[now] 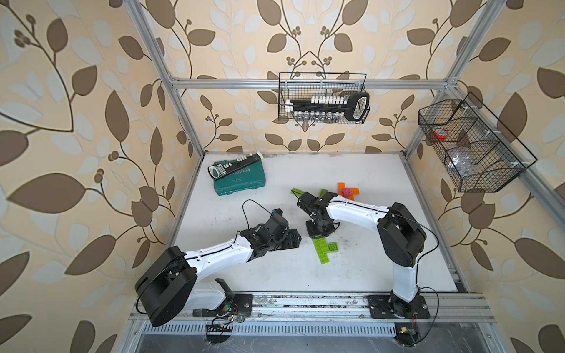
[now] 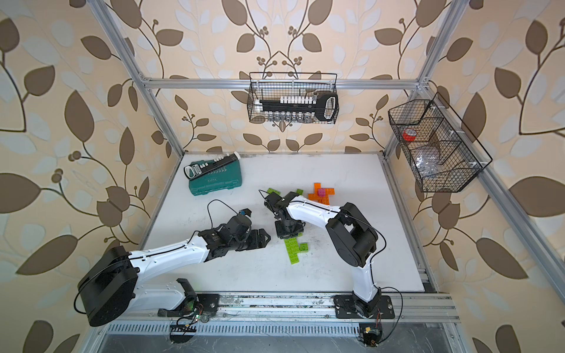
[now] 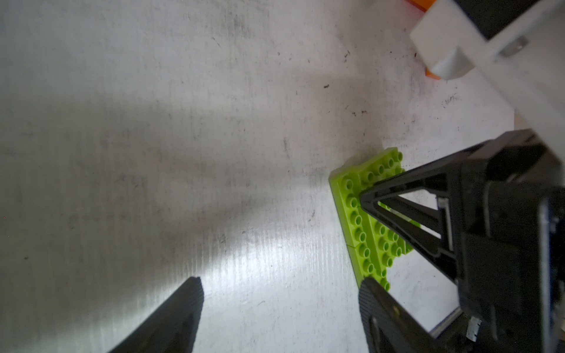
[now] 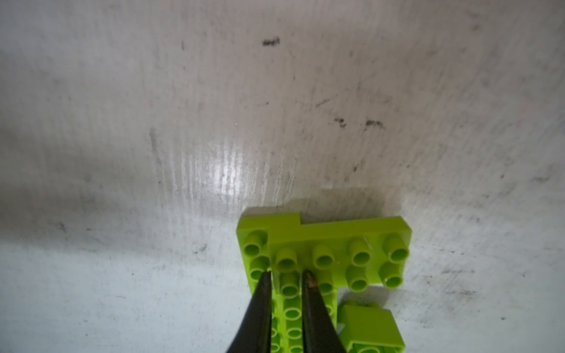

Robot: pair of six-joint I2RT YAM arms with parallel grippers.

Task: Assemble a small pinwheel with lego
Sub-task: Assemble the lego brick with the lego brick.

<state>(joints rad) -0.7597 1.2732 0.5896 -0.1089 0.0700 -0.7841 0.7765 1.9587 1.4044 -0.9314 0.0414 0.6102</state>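
Observation:
Lime green lego [image 1: 321, 249] [image 2: 293, 249] lies joined in a flat stepped strip near the table's middle, with a small loose green brick [image 1: 333, 246] [image 4: 370, 327] beside it. My right gripper [image 1: 318, 235] [image 4: 286, 275] points down onto the far end of this strip [image 4: 324, 241]. Its jaws stand a narrow gap apart, straddling one row of studs. My left gripper [image 1: 295, 240] [image 3: 279, 293] hovers wide open just left of the strip [image 3: 367, 220], holding nothing. Farther back, an orange lego cross [image 1: 350, 193] [image 2: 321, 195] carries a pink brick [image 1: 347, 192].
Loose green bricks [image 1: 298, 192] [image 2: 273, 191] lie behind the right wrist. A teal tool case [image 1: 240, 180] with a black socket rail [image 1: 234, 165] on it sits at the back left. Wire baskets [image 1: 324, 97] [image 1: 470, 146] hang on the back and right frames.

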